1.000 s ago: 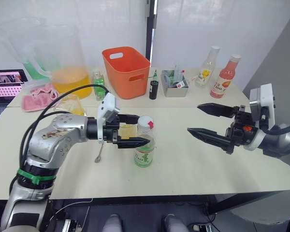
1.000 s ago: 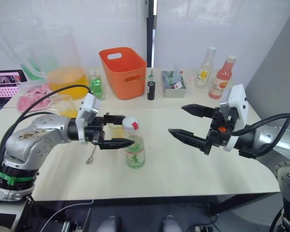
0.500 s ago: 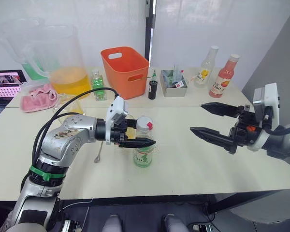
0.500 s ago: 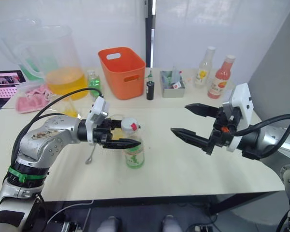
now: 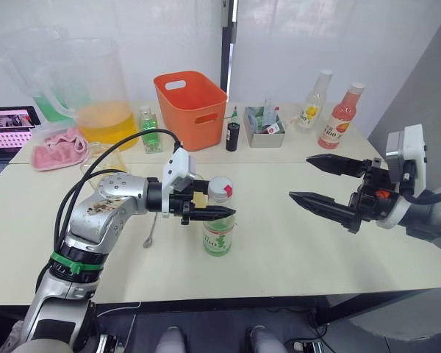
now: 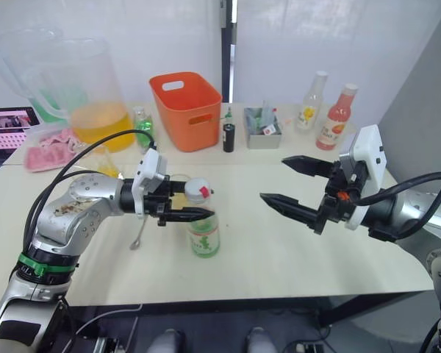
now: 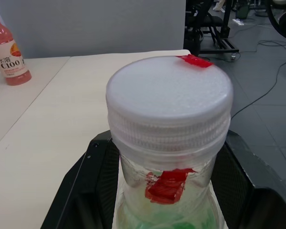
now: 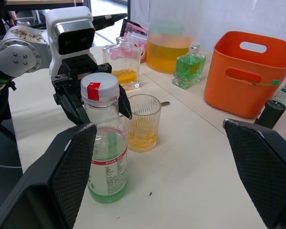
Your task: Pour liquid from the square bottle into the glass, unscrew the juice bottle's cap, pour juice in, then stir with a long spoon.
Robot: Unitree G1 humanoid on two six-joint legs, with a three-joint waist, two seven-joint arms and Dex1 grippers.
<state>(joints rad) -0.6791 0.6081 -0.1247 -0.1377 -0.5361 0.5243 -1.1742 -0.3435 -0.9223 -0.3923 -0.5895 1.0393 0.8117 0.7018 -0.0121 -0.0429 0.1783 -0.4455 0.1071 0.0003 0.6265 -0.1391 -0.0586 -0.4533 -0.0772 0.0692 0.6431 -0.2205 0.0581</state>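
The juice bottle [image 5: 218, 234] stands upright near the table's middle, its white cap [image 7: 169, 95] with a red tab screwed on. My left gripper [image 5: 214, 204] is closing on the bottle's neck just under the cap, one finger [image 7: 81, 195] on each side. Right behind the bottle stands the glass [image 8: 144, 121], holding a little yellow-orange liquid [image 8: 142, 138]. Further back on the left stands the square bottle [image 8: 121, 62]. The long spoon [image 5: 152, 232] lies flat on the table under my left forearm. My right gripper [image 5: 300, 177] hovers open above the table, well to the bottle's right, pointing toward it.
At the back stand a big pitcher [image 5: 95, 95] of orange liquid, a small green bottle [image 5: 150, 132], an orange basket [image 5: 191, 107], a dark little bottle [image 5: 234, 136], a small tray [image 5: 264, 121] and two tall bottles [image 5: 340, 118]. A pink cloth [image 5: 55, 147] and a laptop [image 5: 7, 125] lie far left.
My left gripper moved in to the juice bottle and its fingers drew together around the neck. The right arm has barely moved.
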